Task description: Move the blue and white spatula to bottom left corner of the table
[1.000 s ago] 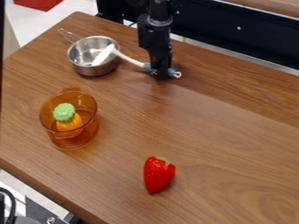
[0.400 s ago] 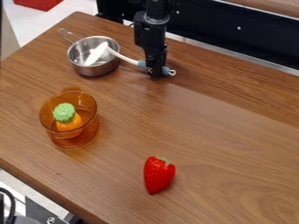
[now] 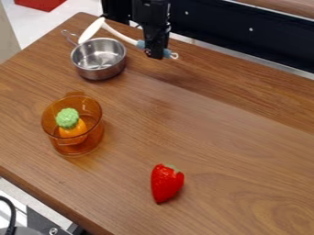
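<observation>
By the black two-finger gripper [image 3: 155, 54], closed on its blue handle [image 3: 167, 53], the blue-and-white spatula [image 3: 92, 30] is being held above the wooden table [image 3: 208, 124], presumably for clearance over the silver metal saucepan [image 3: 103, 73]. One of each is being counted, plus one transparent amber pot [image 3: 87, 143], one green-topped orange toy [image 3: 72, 128], one red strawberry [image 3: 165, 183].

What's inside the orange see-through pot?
An orange thing with a bumpy green top sits in the pot; whatever lies beneath it is covered.
</observation>
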Controlling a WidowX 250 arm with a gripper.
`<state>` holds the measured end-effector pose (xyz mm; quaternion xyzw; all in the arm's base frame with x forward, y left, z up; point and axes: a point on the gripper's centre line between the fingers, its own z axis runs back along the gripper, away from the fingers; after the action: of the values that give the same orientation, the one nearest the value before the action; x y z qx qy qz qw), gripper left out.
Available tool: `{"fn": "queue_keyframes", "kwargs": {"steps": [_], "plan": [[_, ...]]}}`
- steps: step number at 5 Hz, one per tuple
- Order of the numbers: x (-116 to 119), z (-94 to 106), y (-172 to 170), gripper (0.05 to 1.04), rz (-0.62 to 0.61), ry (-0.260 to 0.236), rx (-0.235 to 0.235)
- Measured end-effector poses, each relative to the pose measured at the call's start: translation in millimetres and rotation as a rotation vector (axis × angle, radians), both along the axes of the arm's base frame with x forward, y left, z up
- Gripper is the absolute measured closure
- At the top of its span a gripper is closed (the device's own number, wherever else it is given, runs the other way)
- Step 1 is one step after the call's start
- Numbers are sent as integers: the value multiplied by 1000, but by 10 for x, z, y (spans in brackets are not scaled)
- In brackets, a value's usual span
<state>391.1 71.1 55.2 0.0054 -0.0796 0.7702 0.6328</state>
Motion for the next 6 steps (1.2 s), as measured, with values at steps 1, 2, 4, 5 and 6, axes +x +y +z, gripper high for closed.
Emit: {"fn": "queue_keyframes", "kwargs": {"steps": [1,2,4,5,6], "plan": [[-34,151,-83,852,-154,4,-37],[-261,327,-241,852,-401,26,-9],[-664,476,-530,852,-926,56,46],[-868,450,-552,852,-1169,93,54],[-1073,450,-525,852,-1430,102,29]]}}
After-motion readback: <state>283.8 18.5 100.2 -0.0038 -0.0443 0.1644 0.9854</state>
